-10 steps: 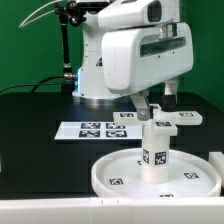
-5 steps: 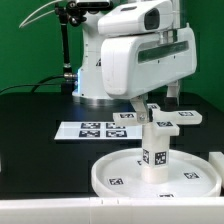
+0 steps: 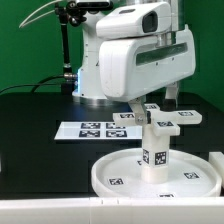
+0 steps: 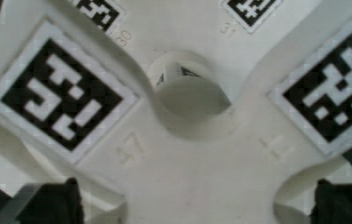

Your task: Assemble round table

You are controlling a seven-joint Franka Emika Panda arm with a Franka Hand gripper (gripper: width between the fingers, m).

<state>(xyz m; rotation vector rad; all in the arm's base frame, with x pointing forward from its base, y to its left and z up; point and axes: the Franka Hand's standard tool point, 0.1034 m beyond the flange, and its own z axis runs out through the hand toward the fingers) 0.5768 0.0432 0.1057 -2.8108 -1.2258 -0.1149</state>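
Observation:
The large round disc [image 3: 115, 172] lies at the front of the black table. The short cylindrical leg [image 3: 155, 150] stands upright on it, with a tag facing the camera. On top of the leg sits the cross-shaped foot [image 3: 163, 121], white with square tags. In the wrist view the foot [image 4: 187, 150] fills the picture, the leg below showing in the gap between two tagged arms. My gripper [image 3: 147, 108] hangs low right over the foot. The gripper [image 4: 191, 205] is open, with one dark finger [image 4: 52, 200] on each side of the foot's body. I cannot tell whether the fingers touch the foot.
The marker board [image 3: 88, 129] lies flat behind the disc, toward the exterior view's left. A tagged arm of the foot extends toward the exterior view's right. The arm's base [image 3: 92, 85] stands at the back, and a white edge [image 3: 216, 160] shows at the far right.
The arm's body has shifted slightly down. One of the foot's tags now shows more beside the gripper. The jaws stay open.

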